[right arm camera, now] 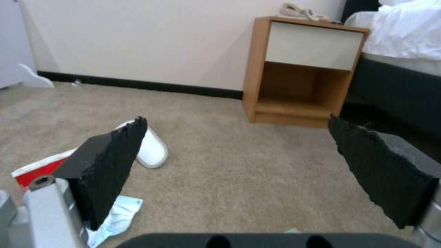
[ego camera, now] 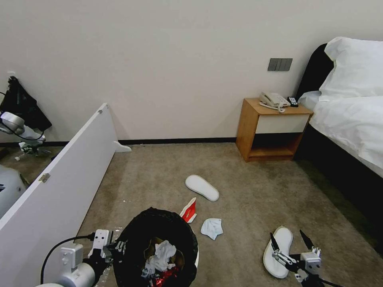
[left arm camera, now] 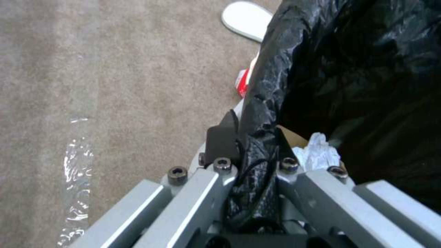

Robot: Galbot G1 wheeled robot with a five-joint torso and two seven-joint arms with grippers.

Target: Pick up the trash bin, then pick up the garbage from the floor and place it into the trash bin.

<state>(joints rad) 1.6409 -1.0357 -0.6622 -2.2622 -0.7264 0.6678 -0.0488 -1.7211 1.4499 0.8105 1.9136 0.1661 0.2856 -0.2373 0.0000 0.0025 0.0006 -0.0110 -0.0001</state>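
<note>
2 end effectors here: the left end effector (ego camera: 113,247) is clamped on the bag-covered rim of the trash bin (ego camera: 159,243), which already has tissues and a red wrapper inside. The right end effector (ego camera: 290,243) hangs with fingers spread wide over a slipper (ego camera: 278,252). Still on the carpet: another slipper (ego camera: 202,187), a red-and-white carton (ego camera: 189,210) touching the bin, and a light-blue face mask.

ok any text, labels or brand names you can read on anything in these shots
None can be read.
red-and-white carton: printed faces, any lettering too small to make out.
telephone on the nightstand: keys too small to read.
wall switch plate: no marking visible.
trash bin, held at its rim by the left gripper: plain black bag.
</note>
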